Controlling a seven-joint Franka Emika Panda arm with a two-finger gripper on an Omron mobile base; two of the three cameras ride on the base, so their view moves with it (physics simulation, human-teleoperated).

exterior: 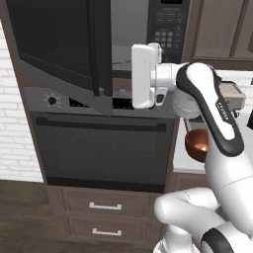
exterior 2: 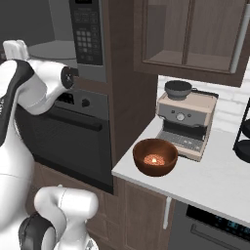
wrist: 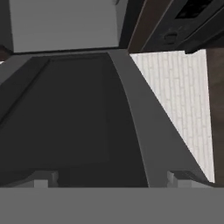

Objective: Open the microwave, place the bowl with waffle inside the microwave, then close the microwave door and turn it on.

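Observation:
The microwave [exterior: 168, 24] stands open, its grey cavity and round turntable [exterior 2: 49, 49] showing. The microwave door [exterior: 59, 39] is swung out to the left, with its free edge toward the room. My gripper [exterior: 133, 74] is in front of the cavity, just right of that edge and apart from it, and points at the door. In the hand view my gripper [wrist: 109, 181] is open, with the door's dark inner face [wrist: 74, 118] ahead and nothing between its fingers. The reddish-brown bowl [exterior 2: 155, 157] sits on the white counter [exterior 2: 215, 180] holding the small orange waffle [exterior 2: 155, 159]; the bowl [exterior: 197, 144] is partly hidden behind my arm.
A wall oven [exterior: 99, 143] with a bar handle sits below the microwave, drawers [exterior: 104, 205] under it. A coffee machine [exterior 2: 188, 122] stands just behind the bowl, and a dark rack [exterior 2: 242, 132] at the far right. Upper cabinets [exterior 2: 195, 34] hang over the counter.

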